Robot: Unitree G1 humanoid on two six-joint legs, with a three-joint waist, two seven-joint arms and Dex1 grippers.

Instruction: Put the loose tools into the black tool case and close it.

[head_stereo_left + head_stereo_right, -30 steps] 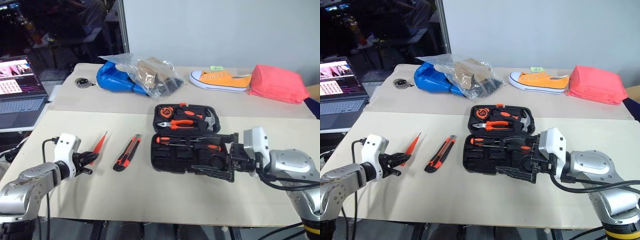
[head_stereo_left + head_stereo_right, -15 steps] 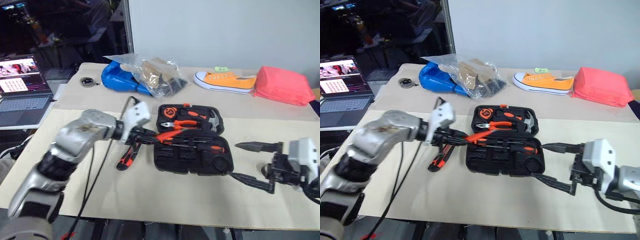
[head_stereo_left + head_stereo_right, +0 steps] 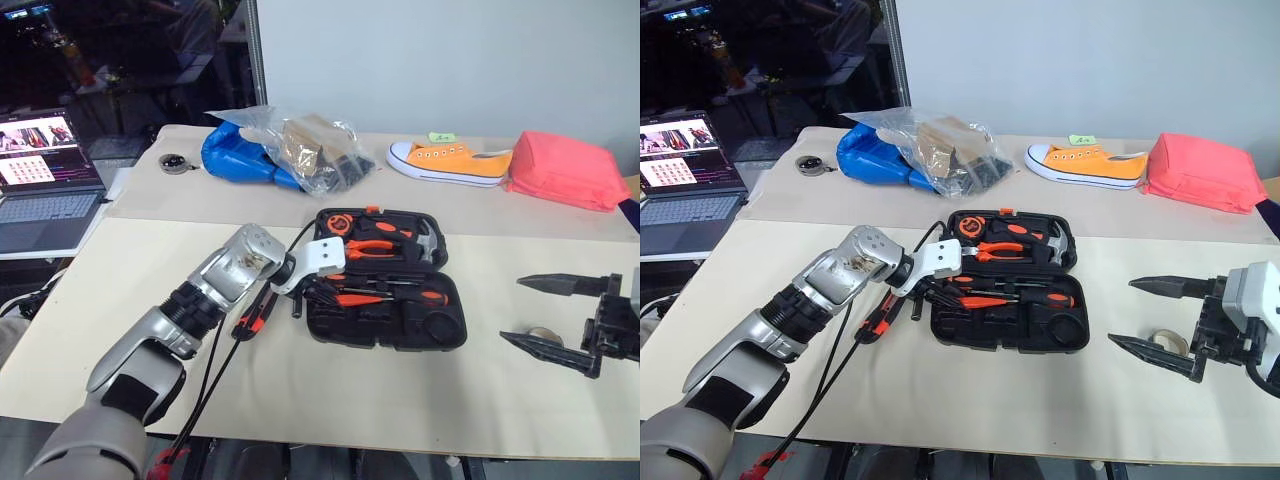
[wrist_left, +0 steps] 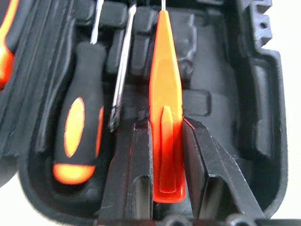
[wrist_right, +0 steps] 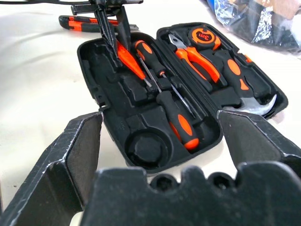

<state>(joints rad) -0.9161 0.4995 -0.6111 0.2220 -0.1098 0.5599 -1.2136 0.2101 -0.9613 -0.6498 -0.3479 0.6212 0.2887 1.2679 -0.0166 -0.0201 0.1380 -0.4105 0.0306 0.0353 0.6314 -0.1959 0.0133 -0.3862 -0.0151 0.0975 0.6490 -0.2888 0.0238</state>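
Left gripper point(image 4: 165, 155): closed narrowly on the slim all-orange tool point(image 4: 164, 94), which stands between its two black fingers point(image 4: 141, 160), handle end in the grip and tip pointing away along the fingers.

Where the tool hangs: over the near half of the open black tool case point(image 3: 385, 320), at its 9 o'clock end, beside the two black-and-orange screwdrivers point(image 5: 176, 113) already lying in their slots. I cannot tell whether the tool touches the moulding yet.

Right gripper point(image 3: 1155, 320): spread wide and holding nothing, off at 3 o'clock from the case, well apart from it.

Tape roll point(image 3: 1168, 343): greyish, flat on the table between the right gripper's fingers as seen from the head.

Utility knife point(image 3: 255, 312): on the table just outside the case at 9 o'clock, partly under the left arm.

Risk, seating: the slim tool seems to sit slightly off the line of its slot; let go like that, it would likely ride up on a rib, and the lid would not shut on it later.

Risk, neighbours: the fingers are close beside the seated screwdriver shaft; pushing lower could lever it out of its slot.

Risk, case: a sideways press against the wall could slide the light case across the table.

Risk, knife: the left forearm and its cable pass above the knife; a low withdrawal could drag it.
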